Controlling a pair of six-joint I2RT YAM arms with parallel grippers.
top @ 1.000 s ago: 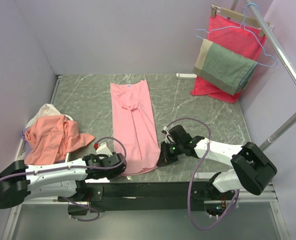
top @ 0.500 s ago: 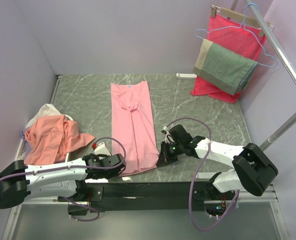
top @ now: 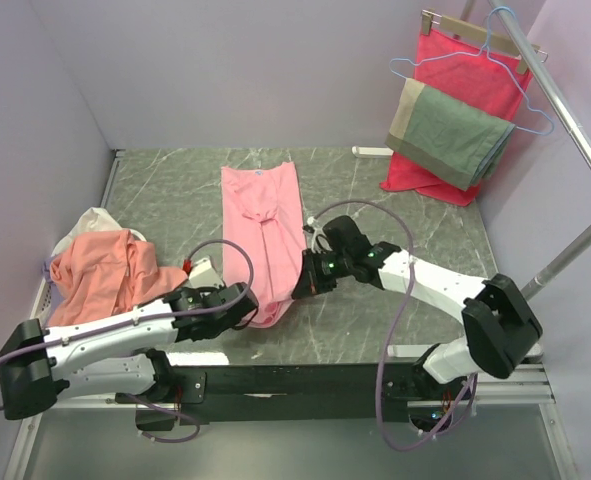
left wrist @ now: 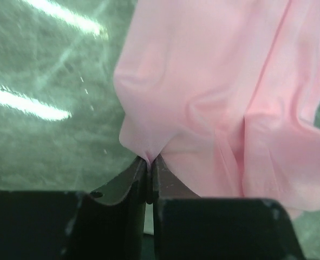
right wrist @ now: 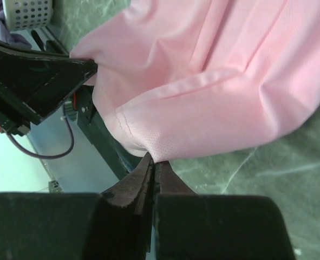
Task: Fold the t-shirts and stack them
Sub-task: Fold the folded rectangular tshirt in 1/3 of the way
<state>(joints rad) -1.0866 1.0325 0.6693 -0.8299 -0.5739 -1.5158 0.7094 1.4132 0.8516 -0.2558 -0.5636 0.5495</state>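
Left gripper (left wrist: 149,162): black jaws pinched shut on the near-left hem corner of the pink t-shirt (top: 263,225). Right gripper (right wrist: 151,161): likewise closed tight, on the stitched near-right hem corner. Soft, matte cotton knit, folded to a long narrow strip, lying lengthwise down the middle of the veined grey-green marble table (top: 175,190), near end gathered between both grippers. Crumpled salmon-orange t-shirt (top: 100,270) heaped on a white t-shirt (top: 93,222) at far left, well apart.

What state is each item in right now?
pink t-shirt, narrow lengthwise strip, near hem pinched at both corners
left gripper, shut on pink t-shirt
right gripper, shut on pink t-shirt
salmon-orange t-shirt, crumpled, unfolded
white t-shirt, crumpled, mostly covered
red cloth, hanging
grey-green cloth, hanging folded
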